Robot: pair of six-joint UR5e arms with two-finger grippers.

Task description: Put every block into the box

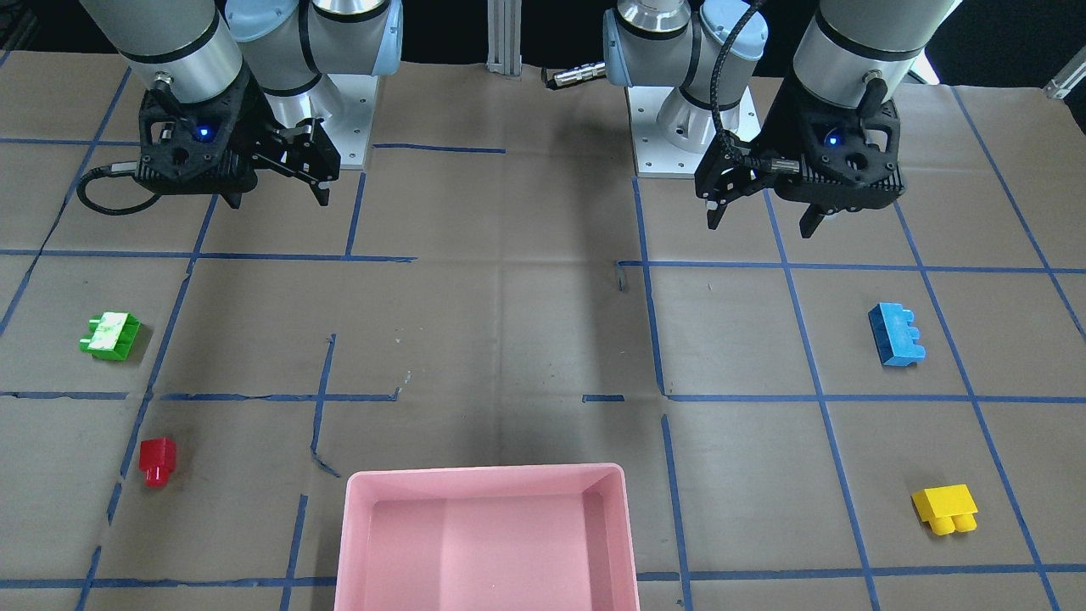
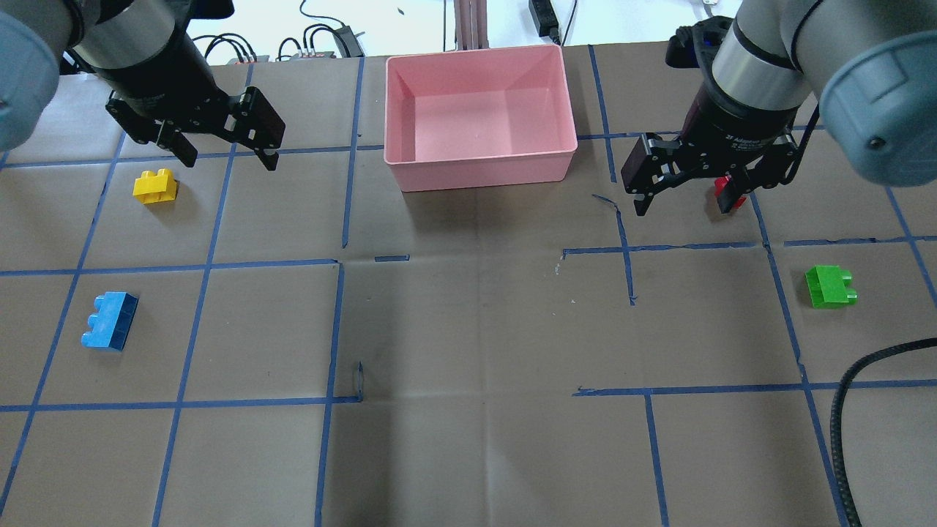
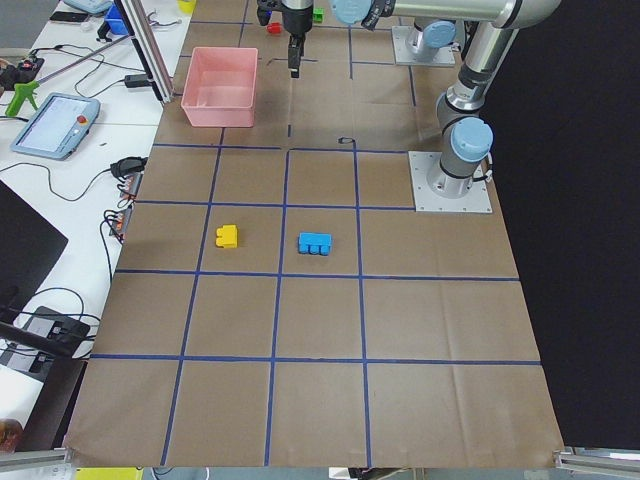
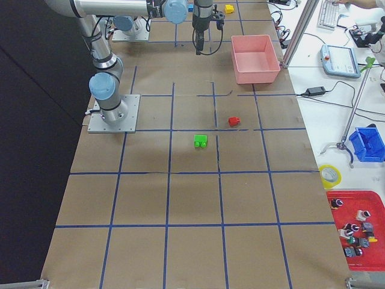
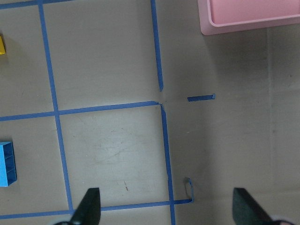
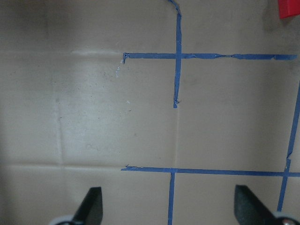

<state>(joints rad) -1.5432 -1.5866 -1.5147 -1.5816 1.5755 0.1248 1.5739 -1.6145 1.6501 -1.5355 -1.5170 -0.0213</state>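
The pink box [image 2: 479, 172] stands empty at the table's far middle. The yellow brick [image 2: 154, 186] and the blue brick [image 2: 110, 320] lie on my left side. The red brick [image 1: 158, 461] and the green brick [image 2: 830, 286] lie on my right side. My left gripper [image 2: 228, 157] hangs open and empty above the table, nearer the arm bases than the yellow brick. My right gripper [image 2: 688, 201] hangs open and empty; one finger partly hides the red brick overhead. The left wrist view shows the blue brick [image 5: 7, 164] at its edge. The right wrist view shows the red brick's [image 6: 288, 8] corner.
Brown paper with a blue tape grid [image 2: 337, 329] covers the table. The arm bases [image 1: 691, 127] sit at the robot's edge. A cable [image 2: 864, 380] loops in at the overhead view's right. Operators' gear lies beyond the box side.
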